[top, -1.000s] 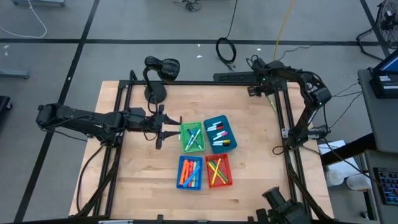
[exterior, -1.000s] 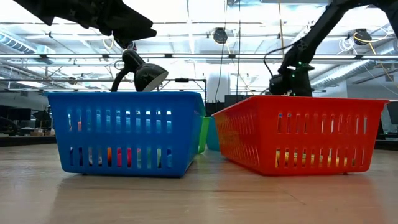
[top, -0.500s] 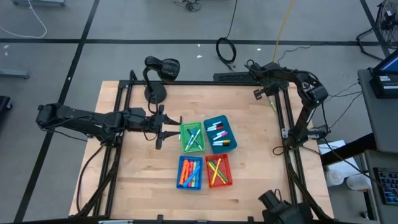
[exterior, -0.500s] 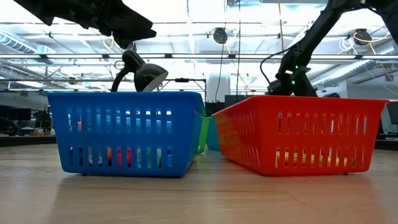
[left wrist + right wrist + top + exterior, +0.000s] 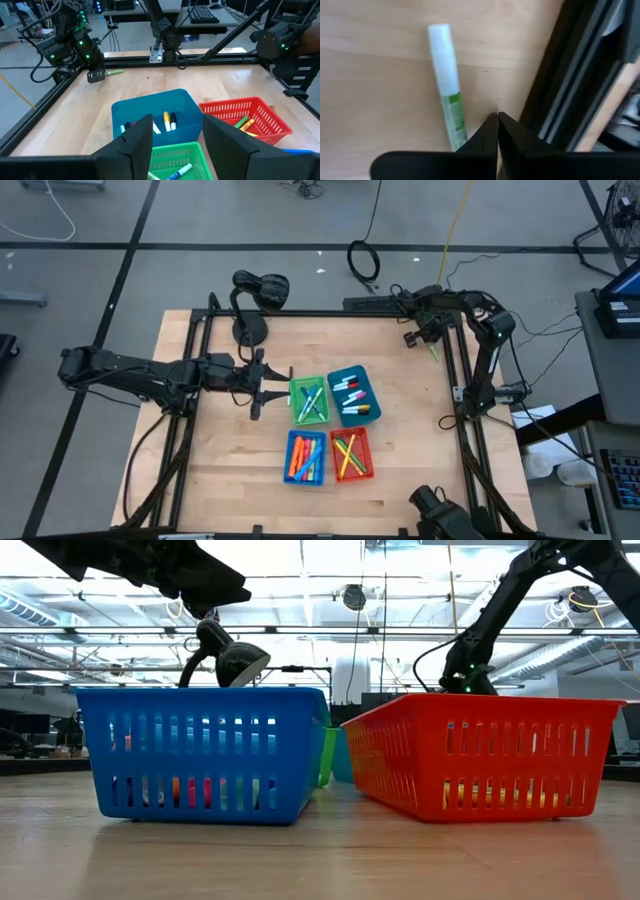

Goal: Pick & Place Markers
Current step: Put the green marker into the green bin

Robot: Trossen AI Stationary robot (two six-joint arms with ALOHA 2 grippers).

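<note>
Overhead, four bins of markers [image 5: 349, 397] sit at frame centre. Left gripper [image 5: 262, 381], fingers apart and empty, hovers left of the green bin [image 5: 295, 389]. Right gripper [image 5: 415, 337], pinched closed and empty, sits upper right beside a loose green marker [image 5: 448, 90].

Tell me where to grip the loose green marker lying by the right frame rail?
Grip the green marker mid-barrel, coming straight down with fingers across its width. It lies flat on the table close to the frame rail, so keep the right gripper, now shut, clear of it.
</note>
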